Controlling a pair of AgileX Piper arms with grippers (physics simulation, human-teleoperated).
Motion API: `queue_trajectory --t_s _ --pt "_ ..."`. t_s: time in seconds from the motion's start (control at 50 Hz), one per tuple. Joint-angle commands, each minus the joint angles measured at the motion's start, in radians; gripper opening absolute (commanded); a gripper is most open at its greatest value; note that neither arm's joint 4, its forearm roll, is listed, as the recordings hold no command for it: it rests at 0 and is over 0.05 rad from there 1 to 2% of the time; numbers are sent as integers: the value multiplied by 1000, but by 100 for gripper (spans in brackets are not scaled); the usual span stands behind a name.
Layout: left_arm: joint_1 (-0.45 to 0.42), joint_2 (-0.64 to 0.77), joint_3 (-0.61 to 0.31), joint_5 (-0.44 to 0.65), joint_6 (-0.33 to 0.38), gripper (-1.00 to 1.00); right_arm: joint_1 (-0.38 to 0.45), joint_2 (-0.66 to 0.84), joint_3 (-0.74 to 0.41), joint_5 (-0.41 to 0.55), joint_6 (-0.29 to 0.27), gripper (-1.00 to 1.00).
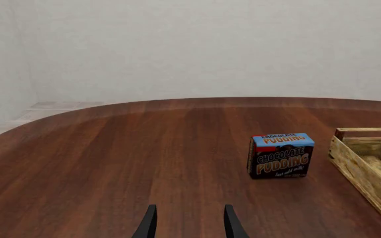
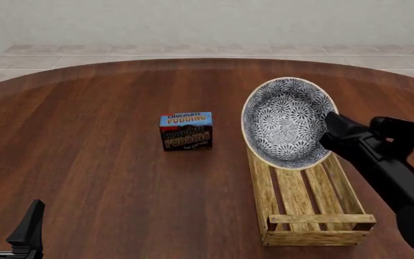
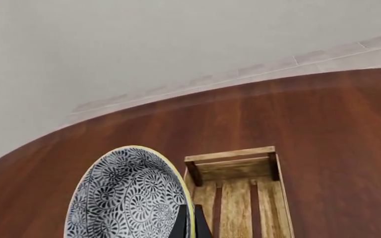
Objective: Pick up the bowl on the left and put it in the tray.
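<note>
My right end effector (image 2: 331, 129) pinches the bowl (image 2: 288, 123) by its rim, tilted on edge above the tray's (image 2: 314, 218) far end. Risk: thin rim grip slips, so the bowl drops outside the tray.

Front view: fixed, high on the arms' side, facing forward and down over the whole table (image 2: 92, 162). Left wrist view: low and near the tabletop, sighting past the parted left gripper (image 1: 189, 223) — pudding box (image 1: 281, 155) ahead of the jaws, tray (image 1: 369, 168) off to one side. Right wrist view: raised, close behind the right gripper (image 3: 190, 223) pinching the bowl (image 3: 127, 198) rim, tray beneath the jaws. All three views share the tray — the front and left wrist views also share the box.
</note>
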Motion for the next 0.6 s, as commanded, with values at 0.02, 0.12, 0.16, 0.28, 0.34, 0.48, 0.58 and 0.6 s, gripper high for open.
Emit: queue_trajectory --t_s 0.02,0.12,0.16,0.28,0.34,0.48,0.58,0.6 --pt "0 0 0 0 0 100 -22 -40 8 25 -7 -100" --pt "0 0 0 0 0 100 -28 -55 16 35 -9 -100" --pt "0 0 0 0 0 100 -32 -54 21 32 -7 -100" --pt "0 0 0 0 0 100 -46 -50 33 26 -3 -100" --pt "0 0 0 0 0 100 -58 -45 43 19 5 -100" --pt "0 0 0 0 0 100 -83 -33 60 4 11 -100" --pt "0 0 0 0 0 100 -102 -27 78 -4 30 -100" --pt "0 0 0 0 0 100 -105 -27 80 -4 30 -100"
